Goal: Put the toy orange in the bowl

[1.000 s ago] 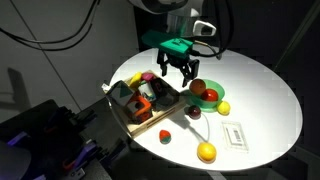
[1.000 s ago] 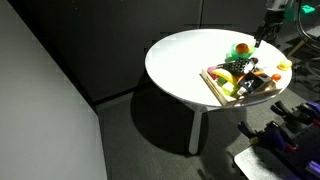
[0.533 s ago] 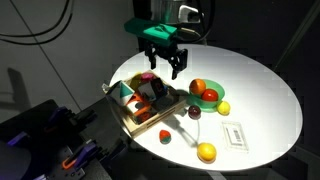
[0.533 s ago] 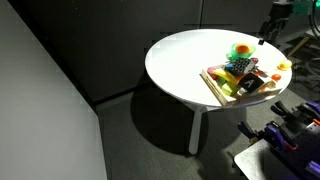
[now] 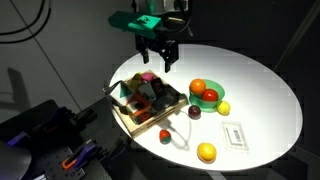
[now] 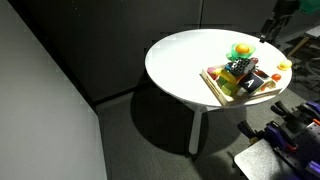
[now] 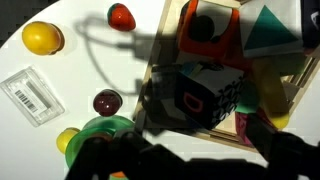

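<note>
The toy orange [image 5: 198, 87] lies in the green bowl [image 5: 212, 103] at its far left side, next to a red toy. In the wrist view the bowl [image 7: 104, 128] shows at the lower left, and only a sliver of the orange shows at the bottom edge. My gripper [image 5: 160, 57] is open and empty. It hangs well above the table, over the far end of the wooden tray [image 5: 128, 118] and to the left of the bowl. Its dark fingers [image 7: 190, 160] fill the bottom of the wrist view. The bowl [image 6: 240, 50] also shows in an exterior view.
The wooden tray of mixed toys [image 7: 215, 120] sits left of the bowl. A small lemon [image 5: 223, 107], a dark red ball [image 5: 193, 112], a red strawberry [image 5: 166, 135], a white barcode card [image 5: 234, 133] and a yellower ball [image 5: 206, 152] lie on the round white table [image 5: 260, 85].
My gripper has risen from high over the tray's side near the bowl and moved left and back, over the tray's far end. The orange stays in the bowl.
</note>
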`<action>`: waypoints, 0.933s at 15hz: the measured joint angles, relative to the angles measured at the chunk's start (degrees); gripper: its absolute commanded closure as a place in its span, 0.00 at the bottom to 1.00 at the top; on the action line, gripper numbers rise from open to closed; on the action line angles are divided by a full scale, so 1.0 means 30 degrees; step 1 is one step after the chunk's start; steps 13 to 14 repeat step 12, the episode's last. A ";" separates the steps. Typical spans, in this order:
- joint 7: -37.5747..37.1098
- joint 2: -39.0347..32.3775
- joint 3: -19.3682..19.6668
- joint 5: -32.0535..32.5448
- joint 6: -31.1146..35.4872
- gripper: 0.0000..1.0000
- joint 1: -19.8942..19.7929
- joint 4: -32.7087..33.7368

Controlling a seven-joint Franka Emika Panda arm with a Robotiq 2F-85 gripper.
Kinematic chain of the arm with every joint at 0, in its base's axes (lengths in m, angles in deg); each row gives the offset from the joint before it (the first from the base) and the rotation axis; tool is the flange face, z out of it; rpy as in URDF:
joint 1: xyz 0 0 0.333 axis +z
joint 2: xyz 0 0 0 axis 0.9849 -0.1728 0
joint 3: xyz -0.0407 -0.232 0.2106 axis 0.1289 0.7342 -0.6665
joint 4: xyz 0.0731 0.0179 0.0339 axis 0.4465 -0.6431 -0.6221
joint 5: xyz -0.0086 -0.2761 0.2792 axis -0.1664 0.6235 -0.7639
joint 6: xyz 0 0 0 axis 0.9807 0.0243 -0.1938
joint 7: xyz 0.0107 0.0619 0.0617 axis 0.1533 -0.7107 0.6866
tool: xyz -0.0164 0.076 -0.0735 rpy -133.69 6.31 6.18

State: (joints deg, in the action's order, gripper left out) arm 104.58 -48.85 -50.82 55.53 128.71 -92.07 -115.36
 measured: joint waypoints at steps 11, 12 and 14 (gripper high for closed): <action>-0.0051 0.0255 0.0110 -0.0001 0.0301 0.00 0.0182 -0.0374; -0.0051 0.0255 0.0110 -0.0001 0.0301 0.00 0.0186 -0.0374; -0.0051 0.0255 0.0110 -0.0001 0.0301 0.00 0.0186 -0.0374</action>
